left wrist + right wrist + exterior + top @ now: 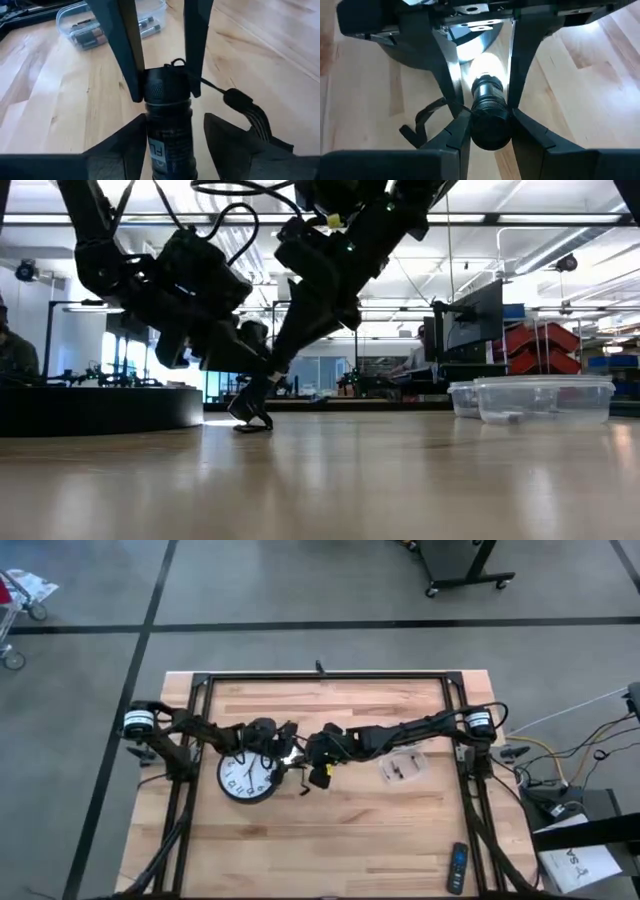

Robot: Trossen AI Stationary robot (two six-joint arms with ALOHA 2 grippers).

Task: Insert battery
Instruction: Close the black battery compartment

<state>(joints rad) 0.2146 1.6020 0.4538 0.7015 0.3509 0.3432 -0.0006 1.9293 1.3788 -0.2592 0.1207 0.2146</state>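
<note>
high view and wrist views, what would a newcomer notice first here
Both hands meet at the table's middle on one black flashlight: the left hand grips its body while the right hand clamps its tail end. The flashlight's lit head glows in the right wrist view. A white wall clock lies face up under the left arm, and a clear tub of batteries sits to the right.

A: Is anything showing readable text?

B: The flashlight (167,135) is showing pale letters on its dark barrel in the left wrist view, seemingly "FL", cut off at the edge.

A: And the clock (246,777)?

B: Its dial numerals are appearing too small to read.
</note>
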